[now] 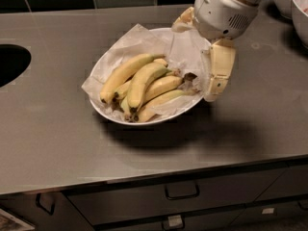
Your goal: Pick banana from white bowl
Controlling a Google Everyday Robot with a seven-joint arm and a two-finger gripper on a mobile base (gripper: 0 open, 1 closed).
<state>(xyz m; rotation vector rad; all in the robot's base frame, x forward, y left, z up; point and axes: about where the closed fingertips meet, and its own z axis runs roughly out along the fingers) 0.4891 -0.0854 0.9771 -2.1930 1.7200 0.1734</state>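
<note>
Gripper (217, 73) hangs right of centre at the white bowl (144, 122) rim; fingers apart. Banana (144, 80) lies mid-bowl among the other bananas (120, 74). Risk: descending here snags the crumpled paper (185, 49) or nudges the rim, so the bowl shifts.
</note>
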